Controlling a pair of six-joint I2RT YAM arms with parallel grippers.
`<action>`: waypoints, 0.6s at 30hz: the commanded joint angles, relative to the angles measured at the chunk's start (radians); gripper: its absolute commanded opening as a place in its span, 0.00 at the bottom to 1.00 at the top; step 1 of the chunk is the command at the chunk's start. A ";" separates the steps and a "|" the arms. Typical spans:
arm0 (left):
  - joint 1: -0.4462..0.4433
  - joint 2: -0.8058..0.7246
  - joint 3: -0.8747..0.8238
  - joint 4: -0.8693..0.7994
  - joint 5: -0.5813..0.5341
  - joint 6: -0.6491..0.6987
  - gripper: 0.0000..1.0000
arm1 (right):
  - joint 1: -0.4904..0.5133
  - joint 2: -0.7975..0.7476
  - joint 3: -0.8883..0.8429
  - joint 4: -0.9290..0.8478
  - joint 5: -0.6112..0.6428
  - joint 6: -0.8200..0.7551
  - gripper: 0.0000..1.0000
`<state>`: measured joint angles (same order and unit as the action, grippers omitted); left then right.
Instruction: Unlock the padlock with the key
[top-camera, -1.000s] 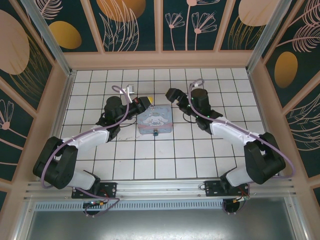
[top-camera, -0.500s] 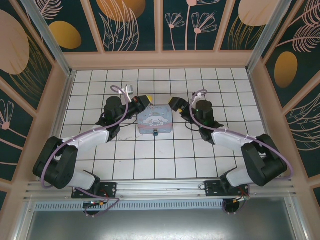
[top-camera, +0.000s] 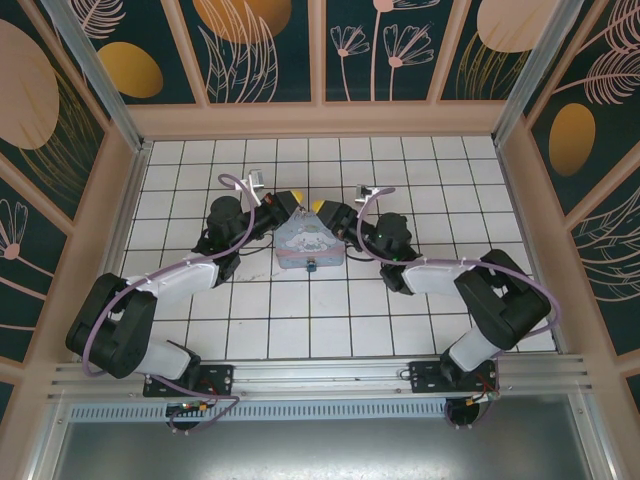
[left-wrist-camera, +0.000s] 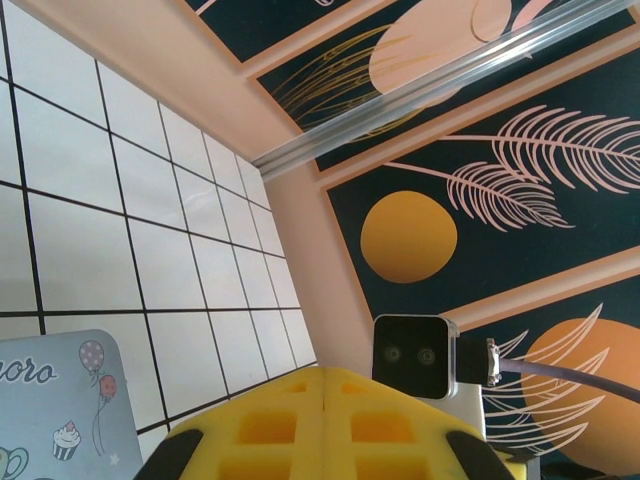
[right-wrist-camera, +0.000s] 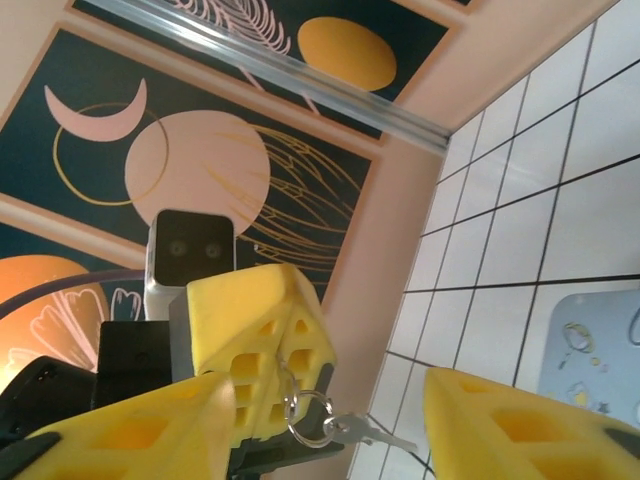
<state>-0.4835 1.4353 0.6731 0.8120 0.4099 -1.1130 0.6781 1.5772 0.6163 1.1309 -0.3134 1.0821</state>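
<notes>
My left gripper (top-camera: 293, 200) hovers over the far edge of the pale blue tin (top-camera: 310, 243), shut on a wire loop and ring from which the small silver key (right-wrist-camera: 372, 432) hangs. In the right wrist view the left gripper's yellow fingers (right-wrist-camera: 262, 335) pinch that loop. My right gripper (right-wrist-camera: 330, 435) faces it with jaws apart, one yellow finger on each side of the hanging key, neither touching it. From above, the right gripper (top-camera: 322, 211) nearly meets the left one. The tiny teal padlock (top-camera: 312, 265) lies at the tin's near edge.
The tin's cartoon-printed lid (left-wrist-camera: 55, 405) shows at the lower left of the left wrist view, and the right wrist's camera (left-wrist-camera: 415, 355) is close ahead. Peach side walls (top-camera: 120, 200) and patterned panels surround the white tiled floor (top-camera: 300, 320).
My right arm has swung left and come up close to the left gripper, and its jaws have narrowed around the key. The left arm has stayed in place, still shut.
</notes>
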 joint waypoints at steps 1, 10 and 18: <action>0.002 -0.011 -0.009 0.052 -0.003 -0.009 0.00 | 0.015 0.028 0.040 0.111 -0.016 0.016 0.48; 0.002 -0.008 -0.012 0.059 -0.002 -0.012 0.00 | 0.028 0.100 0.081 0.157 -0.038 0.048 0.36; 0.002 -0.007 -0.015 0.058 -0.003 -0.009 0.00 | 0.040 0.127 0.102 0.162 -0.047 0.055 0.33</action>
<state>-0.4835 1.4353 0.6651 0.8192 0.4095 -1.1202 0.7090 1.6875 0.6861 1.2263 -0.3428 1.1320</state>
